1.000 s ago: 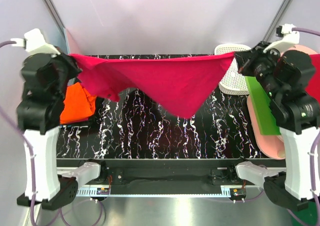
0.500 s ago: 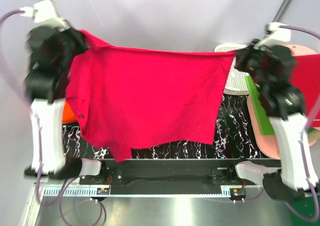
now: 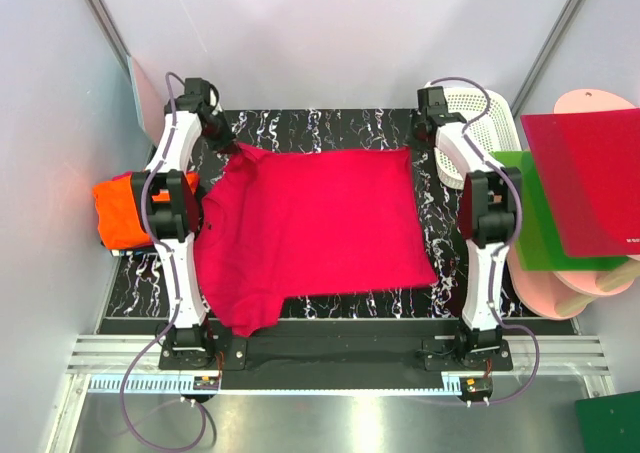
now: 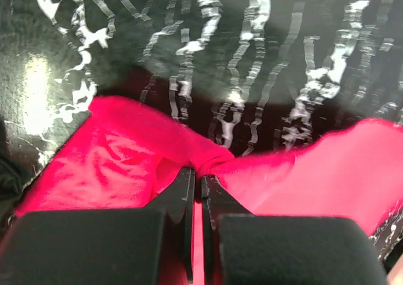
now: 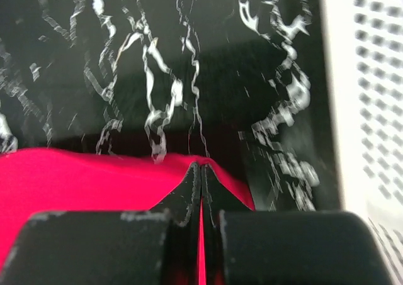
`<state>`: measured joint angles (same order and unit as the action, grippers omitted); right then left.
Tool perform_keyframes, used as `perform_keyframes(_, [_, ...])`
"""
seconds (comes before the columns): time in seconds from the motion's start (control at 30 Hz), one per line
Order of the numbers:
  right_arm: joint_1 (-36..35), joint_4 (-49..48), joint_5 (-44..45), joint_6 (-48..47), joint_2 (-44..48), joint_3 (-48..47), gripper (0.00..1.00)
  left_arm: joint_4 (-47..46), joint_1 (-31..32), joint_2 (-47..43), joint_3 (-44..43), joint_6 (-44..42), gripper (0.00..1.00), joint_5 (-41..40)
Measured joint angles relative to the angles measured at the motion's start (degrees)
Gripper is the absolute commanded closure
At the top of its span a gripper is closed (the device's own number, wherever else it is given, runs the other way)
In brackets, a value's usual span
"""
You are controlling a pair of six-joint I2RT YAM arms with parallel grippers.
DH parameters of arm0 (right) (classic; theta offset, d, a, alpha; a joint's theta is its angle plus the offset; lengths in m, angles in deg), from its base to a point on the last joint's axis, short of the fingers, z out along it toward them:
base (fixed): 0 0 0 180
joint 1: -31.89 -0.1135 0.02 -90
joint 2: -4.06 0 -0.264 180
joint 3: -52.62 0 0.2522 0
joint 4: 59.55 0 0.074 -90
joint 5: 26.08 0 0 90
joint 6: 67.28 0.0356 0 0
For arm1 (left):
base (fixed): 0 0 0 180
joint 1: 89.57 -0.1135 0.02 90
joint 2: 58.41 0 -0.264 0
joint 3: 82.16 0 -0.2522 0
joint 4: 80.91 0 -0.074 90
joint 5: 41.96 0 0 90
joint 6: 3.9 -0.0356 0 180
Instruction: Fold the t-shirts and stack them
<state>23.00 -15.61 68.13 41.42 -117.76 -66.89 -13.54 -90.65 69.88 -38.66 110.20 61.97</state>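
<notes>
The crimson-pink t-shirt [image 3: 310,228] is spread over the black marbled table [image 3: 330,128], its far edge still held up above it. My left gripper [image 3: 228,140] is shut on its far left corner, and the left wrist view shows bunched red cloth [image 4: 208,158] pinched between the jaws. My right gripper [image 3: 425,136] is shut on the far right corner, and the right wrist view shows the red cloth edge [image 5: 94,172] clamped at the tips. The orange t-shirt [image 3: 120,213] lies bunched at the table's left edge, beside the left arm.
A white perforated basket [image 3: 480,113] stands at the back right, close to the right gripper; it also shows in the right wrist view [image 5: 368,90]. A stiff red board [image 3: 590,178], a green board [image 3: 540,223] and a pink tray [image 3: 580,293] lie right of the table.
Both arms swung from holding the red shirt raised and hanging to stretched out far over the table. The shirt is now being lowered onto the table, both grippers still shut on its far corners.
</notes>
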Motion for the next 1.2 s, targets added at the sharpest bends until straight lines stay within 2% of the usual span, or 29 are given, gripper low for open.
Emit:
perform_keyframes(0.17, [0.8, 1.5, -3.9, 1.3, -11.2, -10.7, 1.0, 0.0, -2.5, 1.7, -1.1, 0.4, 1.0, 2.4])
perform_keyframes(0.3, [0.7, 2.4, -6.0, 1.6, -11.3, -14.6, 1.0, -2.2, -4.0, 0.9, -1.5, 0.9, 1.0, 5.0])
perform_keyframes(0.43, [0.7, 2.6, -7.1, 1.7, -8.5, -14.4, 1.0, -3.3, -4.4, -3.6, 3.5, 0.3, 1.0, 6.5])
perform_keyframes(0.73, [0.7, 3.0, -8.4, 1.3, 5.2, 0.8, 1.0, -0.2, -4.0, -17.5, 19.5, -5.0, 1.0, 6.4])
perform_keyframes(0.9, [0.7, 3.7, -9.9, 1.6, 9.3, 9.1, 1.0, 2.5, -4.0, -21.0, 26.8, -6.2, 1.0, 5.1])
perform_keyframes(1.2, [0.7, 8.5, -13.3, 3.5, 10.0, 16.3, 1.0, 9.5, -4.0, -21.3, 29.0, -6.6, 1.0, 2.0])
